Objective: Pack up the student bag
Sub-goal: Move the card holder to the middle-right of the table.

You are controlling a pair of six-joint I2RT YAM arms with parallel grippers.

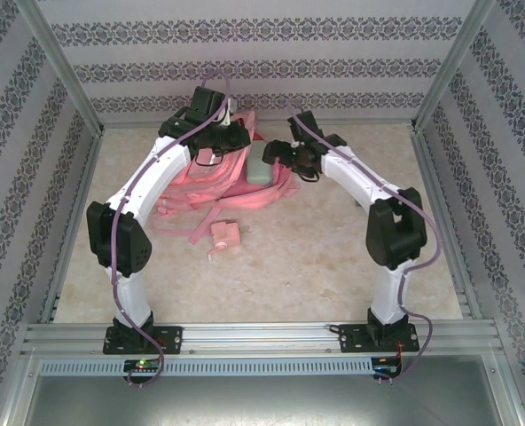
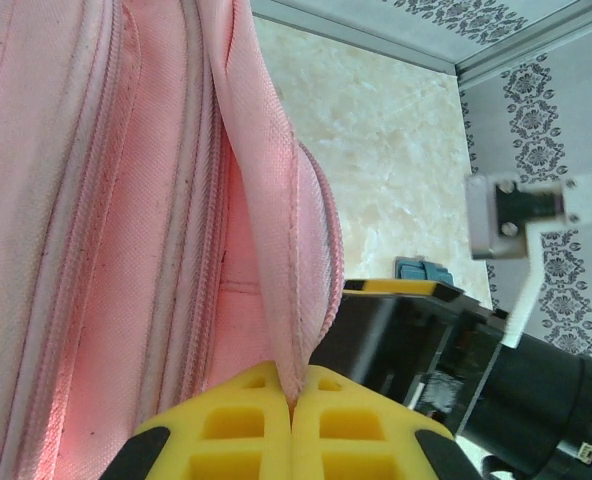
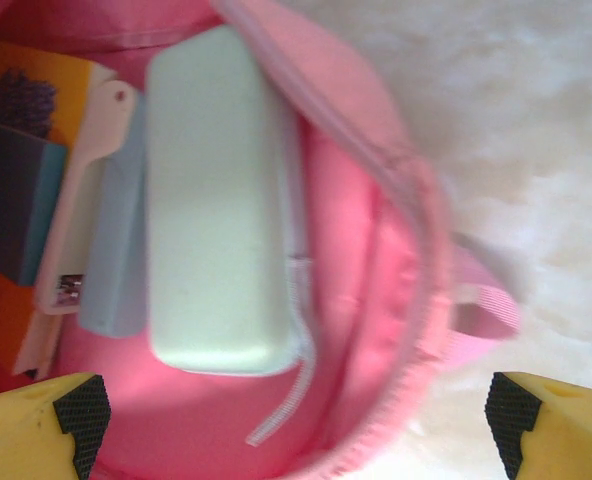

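Left gripper [image 2: 294, 398] pinched tight on an edge fold of the large pink fabric backpack [image 1: 231, 177], which lies at the far middle of the beige marbled table [image 1: 333, 257]; right gripper [image 3: 296, 420] spread wide, holding nothing, over its open mouth; pale mint rounded case [image 3: 216, 200] inside.

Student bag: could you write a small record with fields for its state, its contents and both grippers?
bag: student bag, far side of table, main compartment open
inside: pale green case, flat items beside it, blurred
left gripper: shut on the bag's rim fabric
right gripper: open, over the opening
outside: small pink pouch on table
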